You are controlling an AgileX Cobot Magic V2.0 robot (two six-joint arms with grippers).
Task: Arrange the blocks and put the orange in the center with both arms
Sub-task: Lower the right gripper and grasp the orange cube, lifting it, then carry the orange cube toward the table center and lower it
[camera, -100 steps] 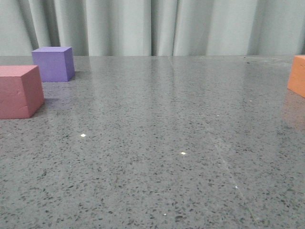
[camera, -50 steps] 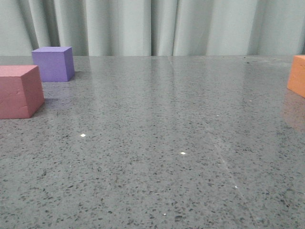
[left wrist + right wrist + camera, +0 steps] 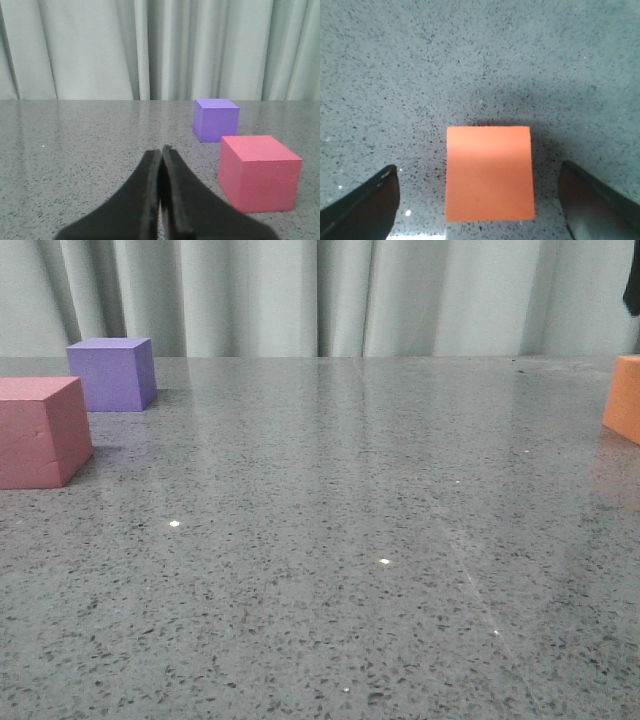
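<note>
The orange cube (image 3: 490, 172) sits on the table below my right gripper (image 3: 478, 166), which is open, with one finger (image 3: 370, 205) on each side of the cube and clear of it. In the front view the orange cube (image 3: 625, 398) is cut off by the right edge. The pink-red cube (image 3: 40, 432) and the purple cube (image 3: 112, 374) stand at the far left, the purple one farther back. My left gripper (image 3: 161, 150) is shut and empty, low over the table. The purple cube (image 3: 216, 119) and the pink-red cube (image 3: 260, 172) lie ahead of it, off to one side.
The grey speckled tabletop (image 3: 330, 530) stretches between the left cubes and the orange cube. A pale curtain (image 3: 320, 295) hangs behind the table's far edge. A dark part of the right arm (image 3: 632, 290) shows at the front view's upper right edge.
A dark part of the right arm has come into the front view at the upper right edge. The cubes have not moved.
</note>
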